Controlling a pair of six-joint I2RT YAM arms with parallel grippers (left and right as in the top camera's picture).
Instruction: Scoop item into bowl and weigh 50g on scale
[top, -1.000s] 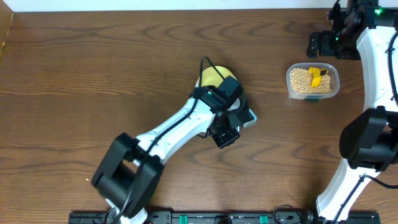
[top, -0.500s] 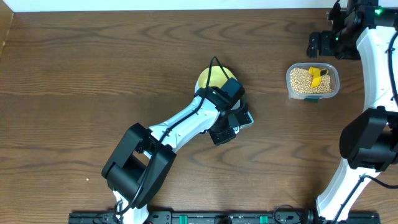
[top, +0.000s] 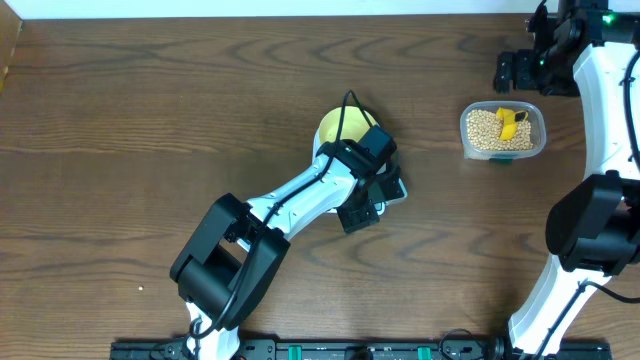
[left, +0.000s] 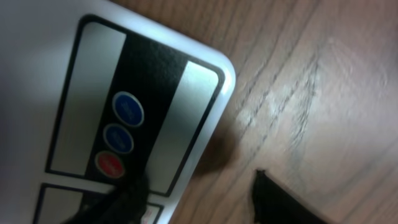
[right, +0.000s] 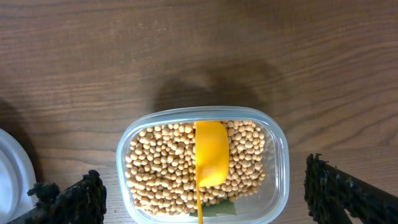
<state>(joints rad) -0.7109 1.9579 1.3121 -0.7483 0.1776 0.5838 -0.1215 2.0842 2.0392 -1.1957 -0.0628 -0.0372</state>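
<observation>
Left gripper (left: 197, 183) part-open and empty, one finger over the red button (left: 110, 165) of the scale (left: 37, 74): a skewed press could shove the scale and the nearby bowl (top: 338, 125); right gripper (right: 202, 174) gapes wide above the beans (right: 161, 168) in their tub (right: 277, 143).

White scale (left: 28, 81), tan beans (right: 161, 168), yellow scoop (right: 211, 152).

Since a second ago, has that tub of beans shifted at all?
No. The bean tub sits in the same spot against the grain of the table; its yellow scoop is unmoved too.
</observation>
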